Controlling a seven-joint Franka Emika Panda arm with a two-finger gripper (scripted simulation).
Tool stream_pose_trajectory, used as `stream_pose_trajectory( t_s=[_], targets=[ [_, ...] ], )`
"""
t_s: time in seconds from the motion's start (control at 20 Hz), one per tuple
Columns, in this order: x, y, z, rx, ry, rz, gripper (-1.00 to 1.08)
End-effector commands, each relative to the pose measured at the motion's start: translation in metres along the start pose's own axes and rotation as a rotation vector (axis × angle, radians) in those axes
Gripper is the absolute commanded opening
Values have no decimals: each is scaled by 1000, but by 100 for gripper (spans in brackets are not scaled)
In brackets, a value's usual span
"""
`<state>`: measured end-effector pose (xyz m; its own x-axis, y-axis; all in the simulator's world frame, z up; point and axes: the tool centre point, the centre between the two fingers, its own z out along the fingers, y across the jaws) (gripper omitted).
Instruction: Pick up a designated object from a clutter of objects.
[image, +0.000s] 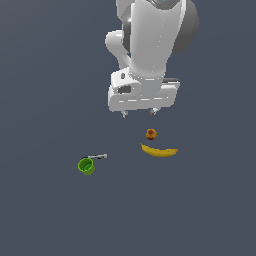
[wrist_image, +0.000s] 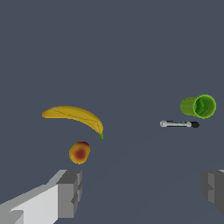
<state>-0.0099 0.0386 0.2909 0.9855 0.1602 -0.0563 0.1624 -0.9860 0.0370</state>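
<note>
Hovering with fingers spread and empty, our gripper (image: 138, 113) hangs above the peach (image: 151, 133). We judge nothing done: descent, grasp and lift remain.

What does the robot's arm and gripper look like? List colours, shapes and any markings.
The arm is glossy white with rounded, bulbous segments and dark grey joint sections; a small blue spot shows at its top edge. The gripper has a boxy white body with a dark slot on its face and two short pale fingertips. In the wrist view the fingers are blocky grey. No cables visible.
</note>
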Motion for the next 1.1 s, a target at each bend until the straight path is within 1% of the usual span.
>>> stream_pose_trajectory(
  t_s=[0.0, 0.2, 0.45, 0.75, 1.05],
  targets=[
    [0, -1, 3, 0, 0, 4, 100],
    [0, -7, 15, 0, 3, 16, 100],
    [-2, -20, 39, 1, 10, 43, 100],
    [-9, -42, 81, 6, 21, 92, 100],
    [-25, -68, 129, 15, 33, 153, 100]
  ],
)
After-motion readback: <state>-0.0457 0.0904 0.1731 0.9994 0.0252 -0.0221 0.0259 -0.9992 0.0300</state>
